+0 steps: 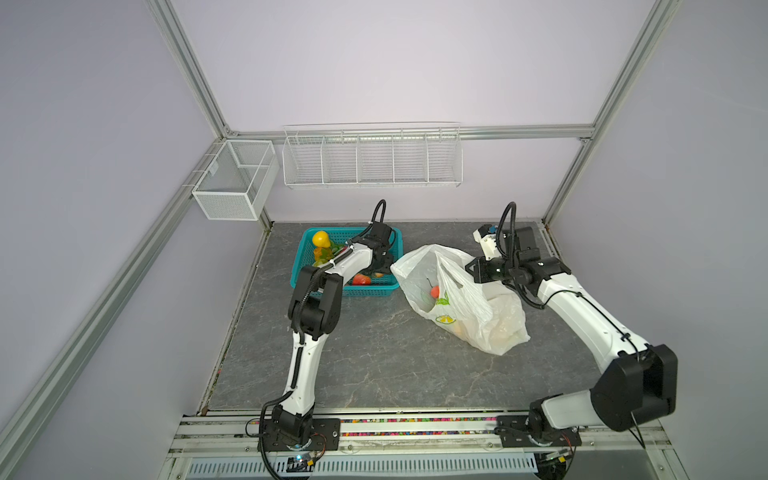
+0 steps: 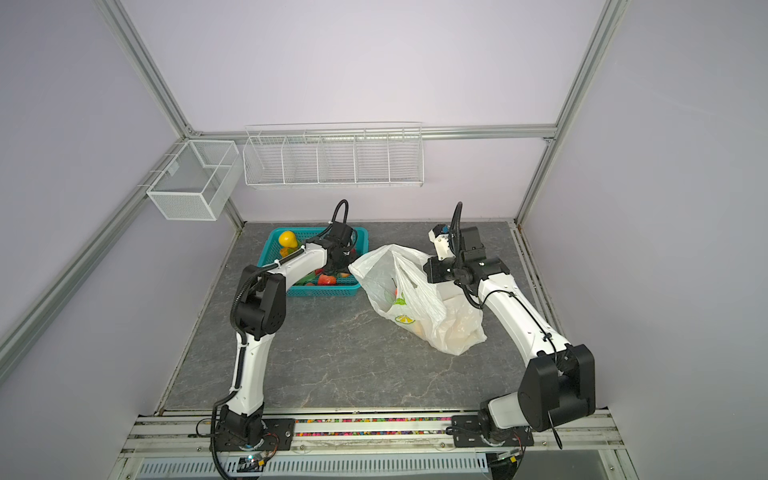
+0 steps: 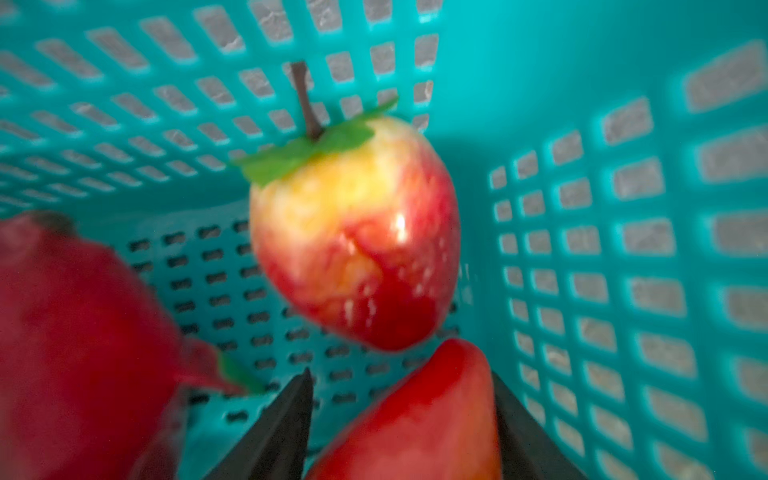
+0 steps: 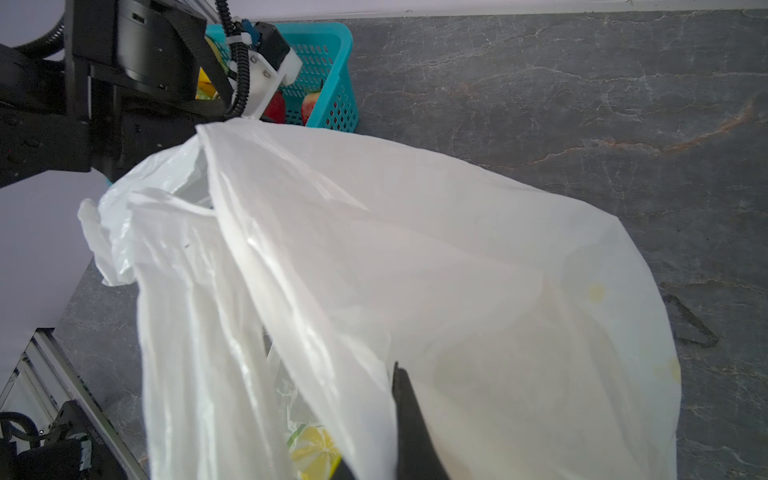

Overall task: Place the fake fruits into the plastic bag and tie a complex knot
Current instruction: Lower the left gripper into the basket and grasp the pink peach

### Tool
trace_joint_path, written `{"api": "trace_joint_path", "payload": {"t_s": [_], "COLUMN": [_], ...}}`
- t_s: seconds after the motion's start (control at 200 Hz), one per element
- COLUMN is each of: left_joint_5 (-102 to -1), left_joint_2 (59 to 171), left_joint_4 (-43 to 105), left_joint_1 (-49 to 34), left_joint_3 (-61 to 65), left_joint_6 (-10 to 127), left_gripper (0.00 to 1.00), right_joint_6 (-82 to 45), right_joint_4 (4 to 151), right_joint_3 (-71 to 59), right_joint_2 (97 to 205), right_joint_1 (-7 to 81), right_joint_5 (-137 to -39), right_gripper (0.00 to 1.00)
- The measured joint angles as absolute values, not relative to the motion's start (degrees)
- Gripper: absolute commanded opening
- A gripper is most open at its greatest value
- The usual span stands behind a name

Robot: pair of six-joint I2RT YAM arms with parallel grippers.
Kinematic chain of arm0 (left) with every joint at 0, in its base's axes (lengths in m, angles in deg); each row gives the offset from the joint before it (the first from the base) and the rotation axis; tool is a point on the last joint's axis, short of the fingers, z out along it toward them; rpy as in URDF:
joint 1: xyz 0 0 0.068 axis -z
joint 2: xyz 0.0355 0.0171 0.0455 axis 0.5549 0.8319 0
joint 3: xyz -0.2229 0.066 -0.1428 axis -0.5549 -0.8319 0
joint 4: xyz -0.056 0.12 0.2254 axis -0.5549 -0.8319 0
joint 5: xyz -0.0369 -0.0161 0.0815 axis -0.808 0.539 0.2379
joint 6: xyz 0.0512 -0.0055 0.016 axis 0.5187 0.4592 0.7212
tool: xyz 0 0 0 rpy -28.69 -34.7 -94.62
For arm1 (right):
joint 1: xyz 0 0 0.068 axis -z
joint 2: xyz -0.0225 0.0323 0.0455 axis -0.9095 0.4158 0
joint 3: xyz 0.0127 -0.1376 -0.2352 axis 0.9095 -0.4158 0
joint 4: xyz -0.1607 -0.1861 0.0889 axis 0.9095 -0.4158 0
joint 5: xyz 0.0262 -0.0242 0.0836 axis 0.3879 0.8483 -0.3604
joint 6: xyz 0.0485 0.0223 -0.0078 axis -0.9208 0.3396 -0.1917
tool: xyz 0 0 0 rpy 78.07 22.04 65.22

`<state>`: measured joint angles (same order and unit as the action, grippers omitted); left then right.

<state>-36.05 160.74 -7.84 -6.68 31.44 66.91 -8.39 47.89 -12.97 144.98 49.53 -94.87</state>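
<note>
The left jaws stand on either side of a red fruit [image 3: 415,424] low inside the teal basket [image 3: 623,249], close against it, though whether they grip it cannot be told. Just past it lie a red-and-yellow apple [image 3: 357,232] with a stem and green leaves, and a dark red fruit [image 3: 75,332]. The right jaws are pressed together on a fold of the plastic bag [image 1: 465,299], holding its mouth up and open; the bag rests on the grey worktop [image 1: 374,357] just beside the basket, with a small red fruit [image 1: 434,291] showing inside.
</note>
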Motion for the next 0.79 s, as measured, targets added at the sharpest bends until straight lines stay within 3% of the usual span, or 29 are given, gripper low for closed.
{"api": "trace_joint_path", "payload": {"t_s": [0.56, 0.795], "left_joint_5": [-34.39, -36.82], "left_joint_2": [132.92, 107.59], "left_joint_4": [2.93, 8.88], "left_joint_1": [-6.57, -0.69], "left_joint_3": [5.52, -15.77], "left_joint_6": [63.13, 57.73], "left_gripper": [0.49, 0.45], "right_joint_6": [-8.39, -8.39], "right_joint_4": [47.89, 47.89], "right_joint_3": [-13.01, -13.01], "right_joint_2": [144.57, 144.57], "right_joint_1": [49.53, 49.53], "right_joint_5": [-94.46, -94.20], "right_gripper": [0.10, 0.10]}}
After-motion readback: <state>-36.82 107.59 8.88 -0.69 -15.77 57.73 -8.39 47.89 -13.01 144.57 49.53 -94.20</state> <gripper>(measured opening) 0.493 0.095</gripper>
